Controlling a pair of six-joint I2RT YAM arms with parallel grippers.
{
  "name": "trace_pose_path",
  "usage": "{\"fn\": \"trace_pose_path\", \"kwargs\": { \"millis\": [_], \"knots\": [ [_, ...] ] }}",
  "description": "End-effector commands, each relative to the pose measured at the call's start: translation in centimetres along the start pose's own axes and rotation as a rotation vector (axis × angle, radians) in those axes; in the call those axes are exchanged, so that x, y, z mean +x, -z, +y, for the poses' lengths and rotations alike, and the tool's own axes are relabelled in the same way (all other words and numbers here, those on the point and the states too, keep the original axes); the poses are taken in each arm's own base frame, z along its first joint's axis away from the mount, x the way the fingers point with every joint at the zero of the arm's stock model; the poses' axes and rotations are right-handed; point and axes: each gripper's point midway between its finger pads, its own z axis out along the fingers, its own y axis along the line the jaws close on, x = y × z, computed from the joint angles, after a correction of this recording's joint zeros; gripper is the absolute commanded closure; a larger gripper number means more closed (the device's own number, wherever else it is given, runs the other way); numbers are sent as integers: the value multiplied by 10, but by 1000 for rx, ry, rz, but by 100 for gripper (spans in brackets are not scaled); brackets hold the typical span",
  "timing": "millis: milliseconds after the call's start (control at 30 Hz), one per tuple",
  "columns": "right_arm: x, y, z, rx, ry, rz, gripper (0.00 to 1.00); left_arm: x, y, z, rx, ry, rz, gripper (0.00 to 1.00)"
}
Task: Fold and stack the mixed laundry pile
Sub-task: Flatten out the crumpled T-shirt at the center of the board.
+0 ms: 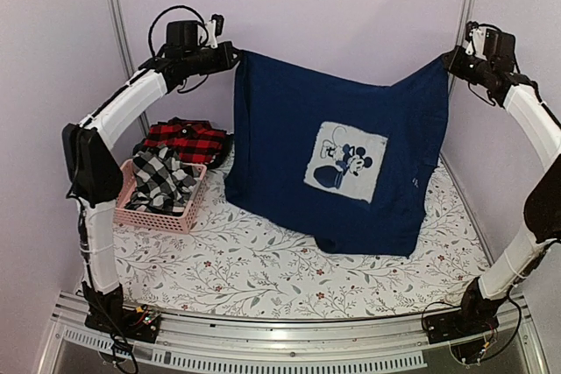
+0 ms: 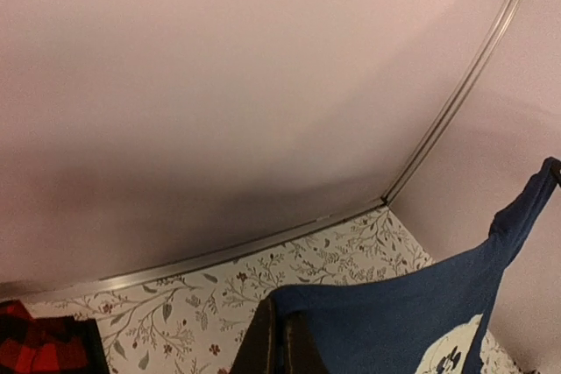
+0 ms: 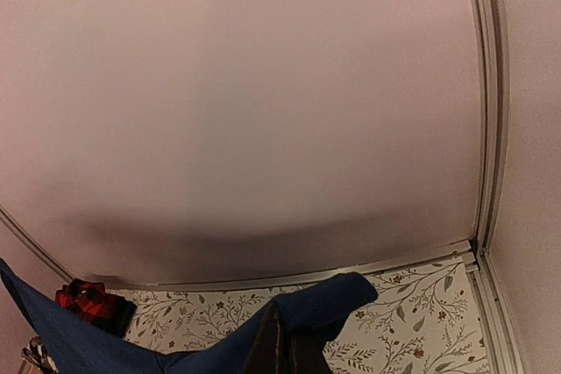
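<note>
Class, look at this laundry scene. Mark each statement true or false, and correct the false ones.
1. The left gripper and the right gripper hold the navy blue garment up by its top corners. True.
2. The garment's print is a red star. False: it is a white patch with a cartoon mouse.
3. A black-and-white checked garment lies in the pink basket. True.
4. The right gripper holds the red-and-black plaid piece. False: it lies behind the basket, untouched by either gripper.
</note>
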Motion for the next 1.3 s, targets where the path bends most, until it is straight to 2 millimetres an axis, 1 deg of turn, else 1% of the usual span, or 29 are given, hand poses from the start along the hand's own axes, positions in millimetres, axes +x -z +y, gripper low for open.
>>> {"fn": "trace_pose_path", "kwargs": {
  "millis": [0,33,67,100,133,200,233,267,300,367,400,433,500,567,667,733,767,833,900,933,1000,1033,1100,1133,1167,1233,1267],
  "knots": [
    [-138,50,60,-133,59,-332,100,-136,42,-11,167,-11,-325,100],
    [-156,56,68,-151,72,-376,100,-152,50,-13,199,-19,-382,100],
    [-176,66,80,-177,93,-425,100,-167,61,-15,227,-35,-438,100],
    [-188,67,83,-181,115,-456,100,-177,72,-19,248,-61,-491,100],
    [-204,76,90,-187,131,-504,100,-183,80,-20,241,-85,-536,100],
    [-219,79,92,-182,167,-571,100,-183,90,-15,202,-121,-584,100],
    [-222,78,91,-177,190,-595,100,-176,87,-10,186,-132,-575,100],
    [-216,69,89,-178,215,-594,100,-166,80,-5,172,-140,-550,100],
    [-211,63,87,-181,236,-595,100,-153,69,3,161,-136,-513,100],
    [-188,39,77,-174,253,-534,100,-118,44,18,169,-129,-430,100],
    [-166,19,68,-177,258,-472,100,-97,30,28,171,-112,-385,100],
    [-139,-2,57,-175,258,-414,100,-75,17,36,180,-92,-343,100],
    [-93,-22,38,-163,247,-347,100,-26,-12,53,195,-51,-244,100],
    [-49,-33,22,-160,228,-276,100,24,-39,74,180,-4,-137,100],
    [17,-46,3,-149,197,-150,100,89,-63,95,158,50,-18,100],
    [53,-49,-9,-136,179,-82,100,122,-72,105,135,72,36,100],
    [67,-49,-14,-131,171,-55,100,135,-75,108,131,86,59,100],
    [87,-50,-21,-122,163,-14,100,155,-78,111,123,109,97,100],
    [100,-49,-24,-118,161,25,100,166,-79,109,124,120,124,100],
    [102,-48,-24,-115,164,37,100,170,-78,107,124,124,136,100],
    [105,-44,-21,-126,162,64,100,169,-71,100,133,127,145,100],
    [104,-38,-17,-138,159,74,100,166,-66,95,134,126,146,100],
    [111,-26,-12,-151,141,117,100,172,-52,85,135,129,170,100],
    [111,-16,-9,-153,131,127,100,170,-42,77,143,125,176,100],
    [122,-9,-12,-141,114,160,100,174,-33,70,147,124,189,100],
    [141,10,-11,-144,70,202,100,185,-14,61,141,132,232,100],
    [146,25,-7,-154,47,209,100,189,-3,55,138,141,249,100]
  ]
}}
